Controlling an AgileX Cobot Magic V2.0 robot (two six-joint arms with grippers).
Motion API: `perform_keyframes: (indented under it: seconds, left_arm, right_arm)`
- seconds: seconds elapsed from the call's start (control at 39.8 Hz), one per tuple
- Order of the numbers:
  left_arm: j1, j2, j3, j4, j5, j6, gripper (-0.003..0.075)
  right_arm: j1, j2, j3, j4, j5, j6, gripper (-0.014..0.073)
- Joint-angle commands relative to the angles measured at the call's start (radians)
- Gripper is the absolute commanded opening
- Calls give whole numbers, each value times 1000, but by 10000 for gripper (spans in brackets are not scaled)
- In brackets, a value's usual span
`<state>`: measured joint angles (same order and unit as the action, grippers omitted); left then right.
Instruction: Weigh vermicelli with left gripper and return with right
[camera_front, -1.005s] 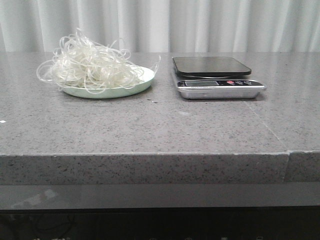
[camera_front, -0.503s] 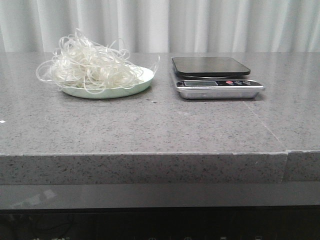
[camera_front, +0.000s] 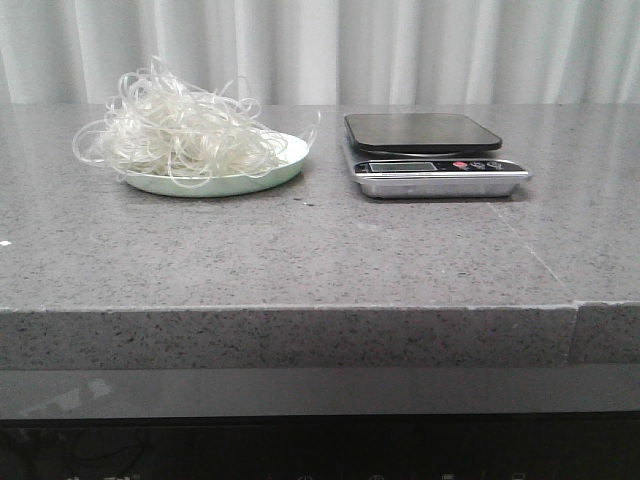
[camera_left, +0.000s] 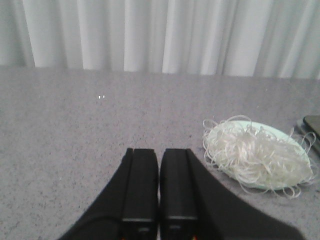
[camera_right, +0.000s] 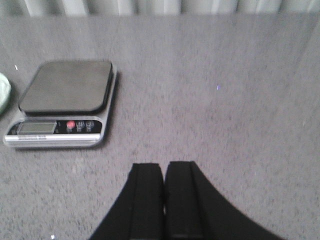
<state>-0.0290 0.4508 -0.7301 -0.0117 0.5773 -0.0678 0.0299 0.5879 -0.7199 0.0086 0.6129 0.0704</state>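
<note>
The vermicelli (camera_front: 180, 130), a fluffy whitish mass of looping strands, lies on a pale green plate (camera_front: 285, 165) at the left of the grey table. It also shows in the left wrist view (camera_left: 255, 155) on the plate (camera_left: 250, 124). A kitchen scale (camera_front: 425, 150) with a black platform stands to the plate's right, with nothing on it; it shows in the right wrist view (camera_right: 65, 100) too. My left gripper (camera_left: 159, 150) is shut and empty, short of the vermicelli and off to its side. My right gripper (camera_right: 164, 164) is shut and empty, apart from the scale. Neither gripper shows in the front view.
The grey stone table (camera_front: 300, 250) has a seam near its front right corner (camera_front: 577, 310). A pale curtain (camera_front: 320, 50) hangs behind the table.
</note>
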Motion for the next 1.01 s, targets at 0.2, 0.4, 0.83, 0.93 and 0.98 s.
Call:
perform_keyframes:
  seconds: [0.2,0.4,0.83,0.93,0.98]
  left_arm:
    - [-1,79,-24,-8,-52,0,155]
    - [-1,83,-24,-8,-70,0,155]
    - [-1,83,-24,-8,-64,0,485]
    - [-1,85,-24,-8,-64,0,502]
    - [-1,85,-24,-8,-64,0,502]
  right_arm:
    - [-7,88,-34,0,-1,-2,164]
    - [-7,94,-32,0,7,-2,164]
    - [-7,94,-32,0,9,-9,514]
    - [-7,94,-32,0,10,-9,579]
    - [-7,94,-32,0,10,-9,579]
